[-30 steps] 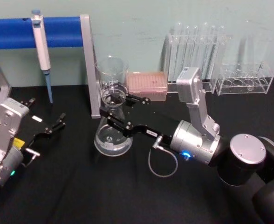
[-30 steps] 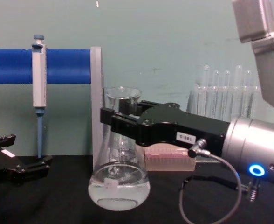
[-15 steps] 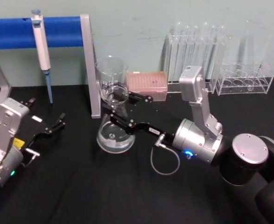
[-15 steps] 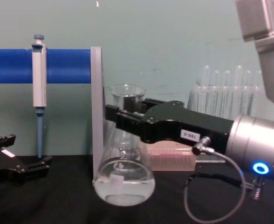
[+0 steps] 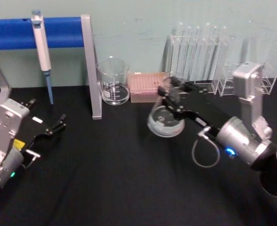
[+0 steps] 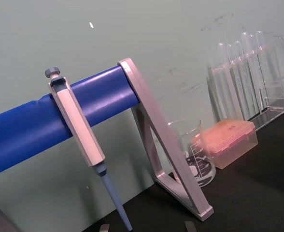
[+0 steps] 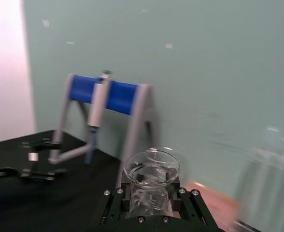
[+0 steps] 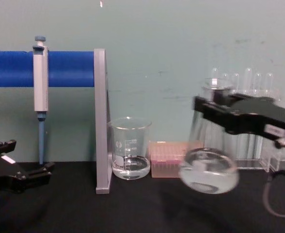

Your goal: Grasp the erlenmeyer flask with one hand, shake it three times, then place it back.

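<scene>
Gripping the flask (image 5: 166,121) by its neck between closed fingers of the right gripper (image 5: 172,96), tilted, lifted off the table (image 5: 110,179), at three o'clock from the beaker (image 5: 114,81). Parking the left gripper (image 5: 49,135) at nine o'clock, fingers spread.

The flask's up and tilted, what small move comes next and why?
Probably swing the erlenmeyer flask further right, away from the beaker: the right pincer holds it by the neck, tilted and off the black table, so shaking seems under way.

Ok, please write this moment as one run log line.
right gripper: jaws shut on flask neck | flask: off table, tilted | left gripper: parked at left
</scene>
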`<state>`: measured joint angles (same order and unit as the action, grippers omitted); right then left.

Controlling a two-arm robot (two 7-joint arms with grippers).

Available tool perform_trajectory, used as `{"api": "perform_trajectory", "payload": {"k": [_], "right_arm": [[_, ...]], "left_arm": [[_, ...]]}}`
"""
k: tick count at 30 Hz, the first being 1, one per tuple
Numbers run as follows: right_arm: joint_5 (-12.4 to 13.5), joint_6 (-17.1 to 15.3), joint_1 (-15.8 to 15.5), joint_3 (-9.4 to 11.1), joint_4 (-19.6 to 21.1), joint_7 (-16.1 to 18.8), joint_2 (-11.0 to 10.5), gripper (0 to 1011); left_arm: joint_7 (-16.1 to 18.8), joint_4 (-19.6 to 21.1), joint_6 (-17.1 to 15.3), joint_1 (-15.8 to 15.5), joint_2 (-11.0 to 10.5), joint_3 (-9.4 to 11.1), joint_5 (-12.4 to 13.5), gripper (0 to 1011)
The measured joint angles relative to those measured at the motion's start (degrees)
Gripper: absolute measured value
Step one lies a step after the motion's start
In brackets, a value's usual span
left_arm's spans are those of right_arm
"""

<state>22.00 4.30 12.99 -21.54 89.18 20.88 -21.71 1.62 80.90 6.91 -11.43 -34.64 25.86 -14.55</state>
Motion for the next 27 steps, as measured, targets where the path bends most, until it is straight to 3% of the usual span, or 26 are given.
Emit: {"api": "perform_trajectory", "payload": {"k": [14,19,27], "right_arm": [[-2.43,-1.68,-8.66,9.26,6.09,-8.35,-1.95,456],[-2.96,-1.85,-9.96,10.91,6.85,-9.16,-1.81,457],[-3.54,-1.87,-10.36,11.88,6.89,-8.55,-0.95,457]], "left_arm": [[0.0,0.0,0.0,0.0,0.0,0.0,0.0,1001],[0.0,0.0,0.0,0.0,0.0,0.0,0.0,1001],[0.0,0.0,0.0,0.0,0.0,0.0,0.0,1001]]}}
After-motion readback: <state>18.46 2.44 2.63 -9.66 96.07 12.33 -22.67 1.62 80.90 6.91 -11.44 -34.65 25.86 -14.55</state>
